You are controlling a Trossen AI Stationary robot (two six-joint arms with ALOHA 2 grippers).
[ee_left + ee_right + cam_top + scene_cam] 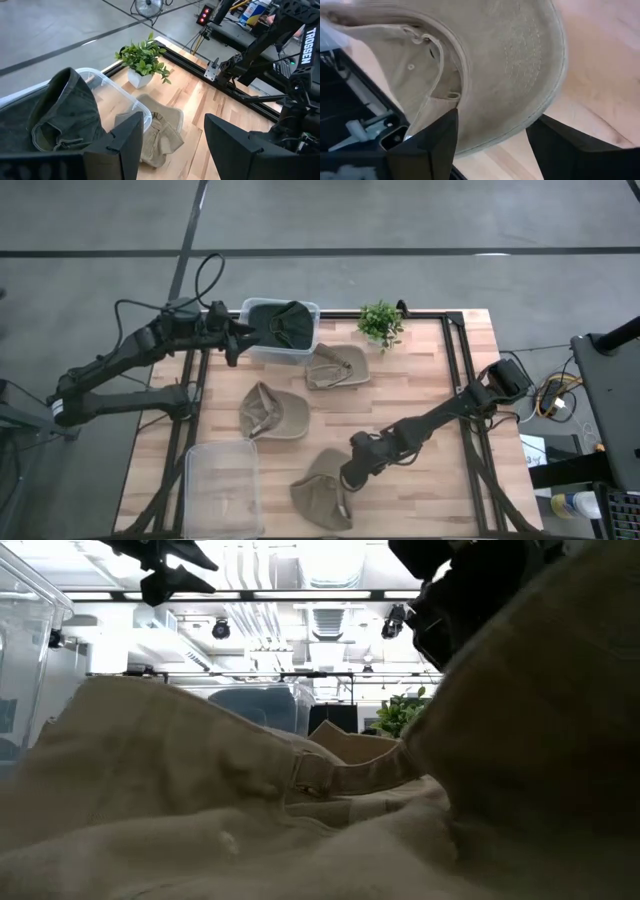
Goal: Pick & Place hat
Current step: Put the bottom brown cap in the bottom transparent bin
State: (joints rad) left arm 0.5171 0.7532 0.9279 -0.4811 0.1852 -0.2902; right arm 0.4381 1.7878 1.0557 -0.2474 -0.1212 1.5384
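Note:
Near the table's near edge lies a tan hat (320,495), filling the low view (200,790). My right gripper (347,475) is open just over it. In the right wrist view the hat's brim (520,60) spans the gap between the two fingers of the right gripper (492,125). A dark green hat (282,323) sits in a clear bin (312,308) at the far edge, seen also as the dark hat (65,115) in the left wrist view. My left gripper (238,335) hovers open at that bin's left side and holds nothing (172,130). My right gripper comes down slanting from the table's right side, its open fingers on either side of the tan hat's brim (485,135). I cannot tell whether they touch it. The hat lies on the table.
Two more tan hats lie mid-table (337,366) (272,413). An empty clear bin (222,490) stands at the near left corner. A small potted plant (380,322) stands at the far edge beside the bin with the dark hat. Bare wood shows on the table's right.

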